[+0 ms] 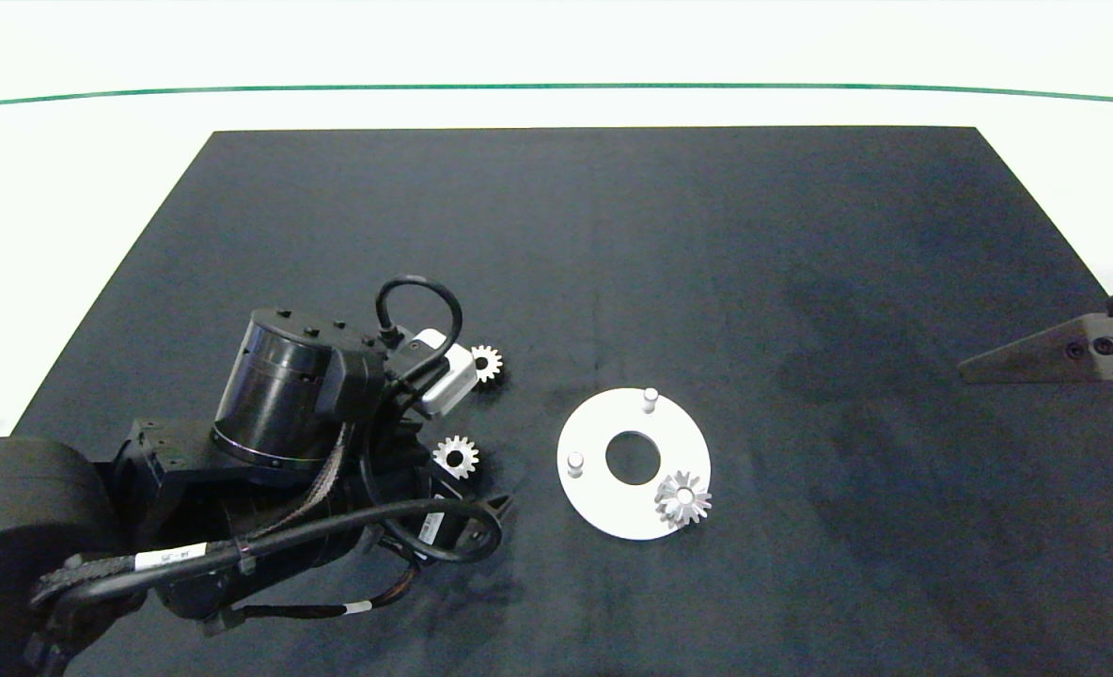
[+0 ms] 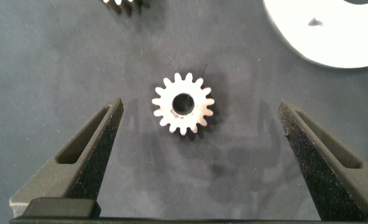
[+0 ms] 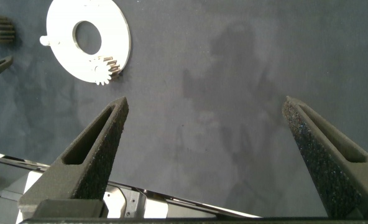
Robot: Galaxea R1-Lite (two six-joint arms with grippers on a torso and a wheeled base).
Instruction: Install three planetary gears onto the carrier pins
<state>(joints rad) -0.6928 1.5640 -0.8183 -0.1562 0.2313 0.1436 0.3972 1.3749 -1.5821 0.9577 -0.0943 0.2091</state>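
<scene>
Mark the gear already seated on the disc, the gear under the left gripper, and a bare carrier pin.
seated gear (image 1: 682,498), head view, its hub
loose gear (image 2: 183,103), left wrist view, toothed face beside the bore
bare carrier pin (image 1: 650,398), head view, its top

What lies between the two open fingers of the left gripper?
A loose planetary gear lies flat on the black mat, between the left gripper fingers, touching neither; the left wrist view shows it.

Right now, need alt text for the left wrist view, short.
The open left gripper hovers over a small silver gear lying flat on the black mat, the gear sitting between its two fingers and untouched. The white disc's edge and part of another gear show beyond.
</scene>
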